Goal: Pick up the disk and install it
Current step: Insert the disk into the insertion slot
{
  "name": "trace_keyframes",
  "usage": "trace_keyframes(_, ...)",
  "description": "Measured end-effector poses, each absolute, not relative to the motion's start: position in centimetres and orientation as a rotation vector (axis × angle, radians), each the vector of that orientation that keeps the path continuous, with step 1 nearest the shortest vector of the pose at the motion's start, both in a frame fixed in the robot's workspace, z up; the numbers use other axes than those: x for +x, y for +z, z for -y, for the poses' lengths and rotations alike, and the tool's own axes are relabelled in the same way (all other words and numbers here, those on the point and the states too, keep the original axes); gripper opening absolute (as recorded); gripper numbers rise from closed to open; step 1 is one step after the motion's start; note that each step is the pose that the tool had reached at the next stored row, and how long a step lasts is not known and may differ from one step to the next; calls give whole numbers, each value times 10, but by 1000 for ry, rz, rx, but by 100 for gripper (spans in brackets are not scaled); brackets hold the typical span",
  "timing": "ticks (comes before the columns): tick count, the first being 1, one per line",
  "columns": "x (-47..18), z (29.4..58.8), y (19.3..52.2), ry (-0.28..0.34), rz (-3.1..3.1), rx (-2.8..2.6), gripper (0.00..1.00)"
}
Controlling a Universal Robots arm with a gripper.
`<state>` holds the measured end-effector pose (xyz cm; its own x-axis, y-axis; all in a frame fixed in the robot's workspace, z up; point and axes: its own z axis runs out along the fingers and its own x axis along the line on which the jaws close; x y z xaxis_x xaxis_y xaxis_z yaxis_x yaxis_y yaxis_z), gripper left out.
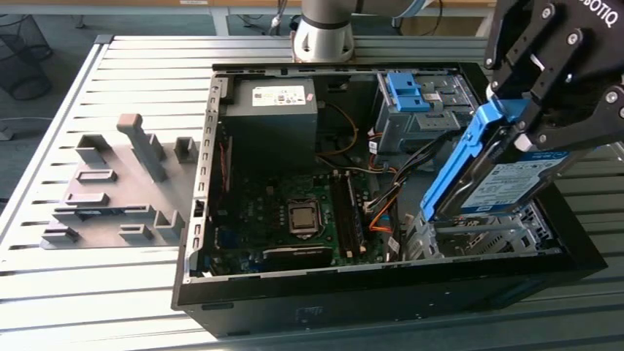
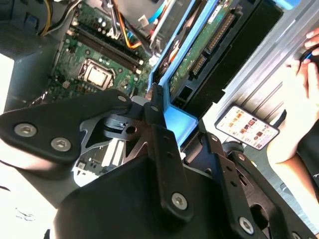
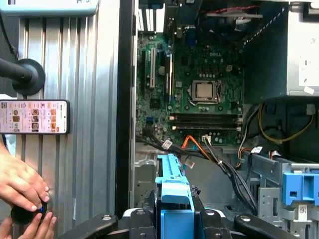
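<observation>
Gripping the disk (image 1: 507, 175), jaws hang over the open case (image 1: 390, 292) on the slatted table (image 1: 98, 285)

Exterior view: high, angled down into open PC case (image 1: 390, 292). Both wrist views: close behind the jaws, facing past them onto the motherboard (image 3: 199, 89), shared with exterior.

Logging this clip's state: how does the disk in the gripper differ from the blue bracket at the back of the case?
The disk hangs tilted above the case in the gripper; the bare bracket sits on the drive cage. The disk's bracket frames a labelled silver drive; the bare one holds none. The disk looks larger in the exterior view. Both have blue plastic.
</observation>
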<state>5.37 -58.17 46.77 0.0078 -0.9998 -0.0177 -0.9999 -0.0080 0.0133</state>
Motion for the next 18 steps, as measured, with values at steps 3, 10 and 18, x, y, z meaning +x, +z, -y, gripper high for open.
trace_keyframes(3, 60, 581, 464, 34, -2210, -2228, 36)
trace_keyframes(10, 62, 581, 462, 34, -2211, -2227, 36)
trace_keyframes(18, 70, 573, 455, 34, -2212, -2226, 36)
